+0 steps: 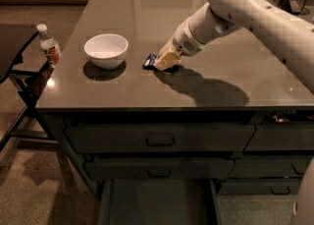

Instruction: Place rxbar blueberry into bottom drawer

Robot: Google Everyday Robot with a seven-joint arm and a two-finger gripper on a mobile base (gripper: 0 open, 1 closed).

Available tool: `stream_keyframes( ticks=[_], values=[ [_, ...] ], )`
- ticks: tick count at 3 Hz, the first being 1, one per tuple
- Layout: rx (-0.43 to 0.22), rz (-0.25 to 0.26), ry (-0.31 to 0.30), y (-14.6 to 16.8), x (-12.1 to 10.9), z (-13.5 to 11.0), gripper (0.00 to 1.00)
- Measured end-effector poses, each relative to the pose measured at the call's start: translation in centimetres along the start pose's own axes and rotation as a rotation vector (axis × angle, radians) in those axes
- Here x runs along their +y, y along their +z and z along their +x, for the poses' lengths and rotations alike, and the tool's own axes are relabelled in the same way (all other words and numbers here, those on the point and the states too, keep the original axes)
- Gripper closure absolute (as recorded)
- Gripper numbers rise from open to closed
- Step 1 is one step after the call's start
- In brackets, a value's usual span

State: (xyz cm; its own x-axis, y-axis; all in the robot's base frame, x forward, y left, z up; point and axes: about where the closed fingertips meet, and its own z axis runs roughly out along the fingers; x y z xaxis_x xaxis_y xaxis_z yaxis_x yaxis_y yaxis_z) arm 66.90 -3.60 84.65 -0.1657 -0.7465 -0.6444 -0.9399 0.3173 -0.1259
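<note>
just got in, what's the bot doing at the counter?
The arm reaches across the countertop with its end effector down at the rxbar blueberry, just right of the white bowl. The bar lies on the countertop, not yet in the drawer. Below, the bottom drawer is pulled open.

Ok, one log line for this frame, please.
gripper: on dark grey countertop at small dark blue wrapped snack bar | bar: beside round white bowl | wide grey-green bottom drawer: open | placed: no
</note>
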Motion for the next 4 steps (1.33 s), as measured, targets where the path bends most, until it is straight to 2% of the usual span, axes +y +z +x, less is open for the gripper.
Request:
stream_keyframes(
  ticks=[1,2,4],
  values=[
    [0.013,-0.008,-0.006,-0.5,0.2,-0.3,1.0],
    [0.019,-0.001,-0.033,-3.3,1.2,-1.0,1.0],
    [-0.013,0.041,-0.1,-9.5,3.7,-3.0,1.0]
  ],
)
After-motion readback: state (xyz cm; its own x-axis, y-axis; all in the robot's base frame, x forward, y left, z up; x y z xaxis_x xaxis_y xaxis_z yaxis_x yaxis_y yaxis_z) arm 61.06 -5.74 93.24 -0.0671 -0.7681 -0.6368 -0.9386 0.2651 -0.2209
